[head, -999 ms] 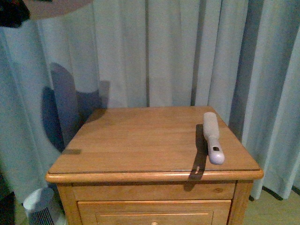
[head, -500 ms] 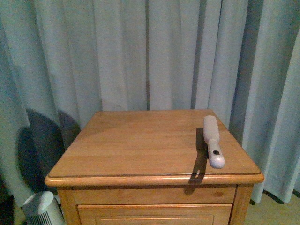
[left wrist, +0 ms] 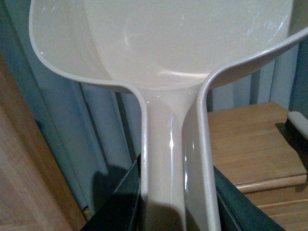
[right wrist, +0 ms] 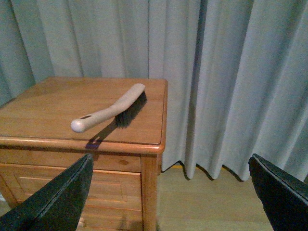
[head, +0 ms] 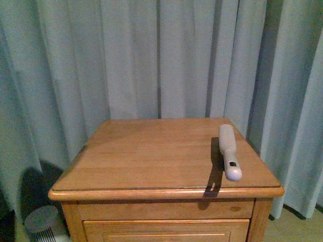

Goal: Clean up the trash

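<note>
Grey-blue curtain (head: 151, 55): hangs in folds across the whole far side, behind the cabinet and down to the floor on the right.
Wooden cabinet (head: 146, 151): light brown, with a flat top that has a rounded near edge; a drawer front (head: 166, 229) sits just under that edge.
Pale dustpan (left wrist: 163, 43): fills most of the left wrist view, held off to the left of the cabinet, its handle running back toward the camera.
Floor cylinder (head: 43, 222): pale, round-topped and slatted on its side, standing on the floor at the cabinet's near left corner, in shadow.
Brush (head: 229, 151): lies on the right part of the cabinet top, pale handle toward the near edge, dark bristles toward the far side; nothing touches it.
Left gripper (left wrist: 175, 207): dark jaws clamped on either side of the dustpan handle.
Right gripper (right wrist: 166, 199): jaws spread wide, nothing between them; its dark fingers (right wrist: 57, 197) hang in front of the cabinet's right side, apart from the brush.
Trash: its place cannot be told from these views.
</note>
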`<move>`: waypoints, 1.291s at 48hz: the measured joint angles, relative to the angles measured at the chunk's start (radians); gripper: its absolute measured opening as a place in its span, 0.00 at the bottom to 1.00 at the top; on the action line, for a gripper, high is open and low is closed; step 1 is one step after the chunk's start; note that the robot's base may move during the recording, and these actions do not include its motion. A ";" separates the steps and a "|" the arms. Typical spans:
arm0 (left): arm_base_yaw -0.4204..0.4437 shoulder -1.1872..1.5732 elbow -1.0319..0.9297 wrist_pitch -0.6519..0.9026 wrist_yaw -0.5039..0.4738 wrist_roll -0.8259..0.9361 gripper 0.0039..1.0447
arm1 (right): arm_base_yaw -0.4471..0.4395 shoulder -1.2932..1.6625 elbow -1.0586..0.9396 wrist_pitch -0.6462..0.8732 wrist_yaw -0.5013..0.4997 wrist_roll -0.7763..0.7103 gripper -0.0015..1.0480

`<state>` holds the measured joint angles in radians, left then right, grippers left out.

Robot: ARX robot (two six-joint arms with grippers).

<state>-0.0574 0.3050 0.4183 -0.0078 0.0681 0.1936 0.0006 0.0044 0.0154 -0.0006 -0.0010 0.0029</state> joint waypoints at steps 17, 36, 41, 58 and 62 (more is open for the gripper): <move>0.066 -0.020 -0.019 -0.025 0.036 -0.035 0.26 | 0.000 0.000 0.000 0.000 0.000 0.000 0.93; 0.065 -0.020 -0.021 -0.026 0.033 -0.039 0.26 | 0.046 0.042 0.023 -0.076 0.150 0.003 0.93; 0.064 -0.020 -0.021 -0.026 0.032 -0.040 0.26 | 0.070 0.193 0.064 -0.099 0.281 0.030 0.93; 0.064 -0.020 -0.023 -0.026 0.033 -0.042 0.26 | 0.116 0.921 0.563 0.031 0.209 0.171 0.93; 0.064 -0.020 -0.023 -0.026 0.032 -0.042 0.26 | 0.141 1.116 0.755 -0.010 0.213 0.209 0.93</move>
<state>0.0063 0.2848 0.3954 -0.0338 0.1005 0.1520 0.1413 1.1202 0.7704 -0.0105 0.2123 0.2123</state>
